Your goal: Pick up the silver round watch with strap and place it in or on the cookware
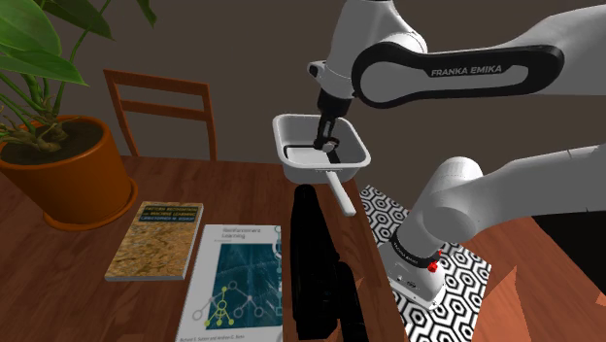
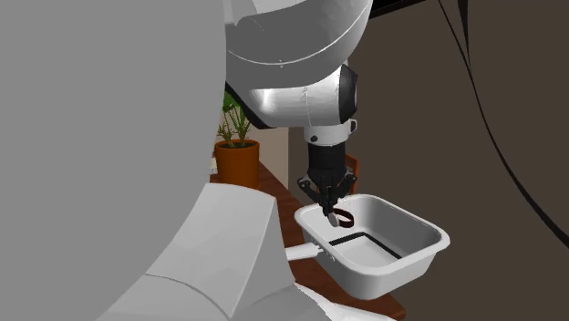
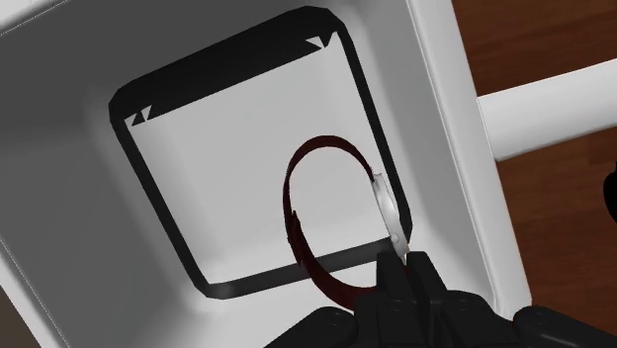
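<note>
You have the watch (image 3: pixel 390 213) pinched between the two black fingers of the gripper (image 3: pixel 400 272), which are closed on the lower edge of its round silver face. Its dark red strap curls out from the face in an open loop. In the wrist view the loop lies over the floor of the white pan (image 3: pixel 69 227), its lower part crossing the dark line that outlines that floor. You cannot tell whether the strap touches the floor.

In the shoulder view the gripper (image 1: pixel 325 136) points down into the pan (image 1: pixel 309 173) at centre frame, and the pan's handle (image 1: pixel 340 192) runs toward the lower right. In the second exterior view the strap (image 2: pixel 343 216) hangs just under the fingertips, at the far left part of the pan (image 2: pixel 410 260), right of centre.

The pan sits at the far edge of a brown wooden table (image 1: pixel 58 282). Two books (image 1: pixel 155 240) lie in the shoulder view's lower left. An orange pot (image 1: pixel 63 170) with a green plant stands at the left edge, and a wooden chair (image 1: pixel 160 107) stands behind the table.
</note>
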